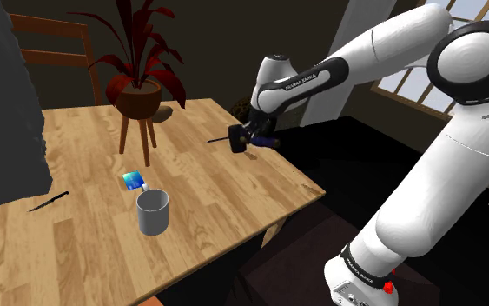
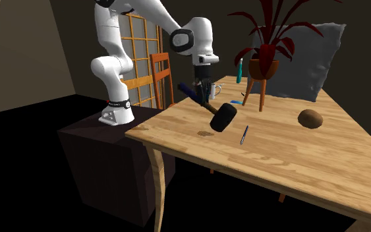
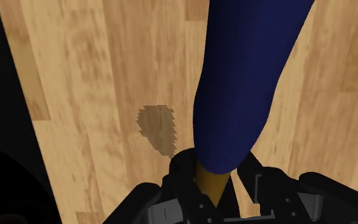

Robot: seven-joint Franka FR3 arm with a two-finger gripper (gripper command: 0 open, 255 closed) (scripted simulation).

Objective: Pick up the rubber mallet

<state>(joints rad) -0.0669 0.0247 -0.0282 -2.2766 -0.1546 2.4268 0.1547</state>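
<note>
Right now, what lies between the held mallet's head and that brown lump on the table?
A thin blue pen lies flat on the tabletop between the mallet and the brown lump, as the second exterior view shows.

Desk point(image 1: 234, 191): pale wood.
Plant point(image 1: 138, 91): red leaves, potted, on a stand, far side.
Mug point(image 1: 153, 211): grey, upright, near edge.
Pen point(image 1: 49, 202): dark, flat on desk.
Chair point(image 1: 56, 56): wooden, beyond desk.

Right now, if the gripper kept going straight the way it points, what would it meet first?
The wooden table top, directly below. The gripper points down, shut on the rubber mallet, whose black head hangs lower still, so that head would probably touch the wood first.
</note>
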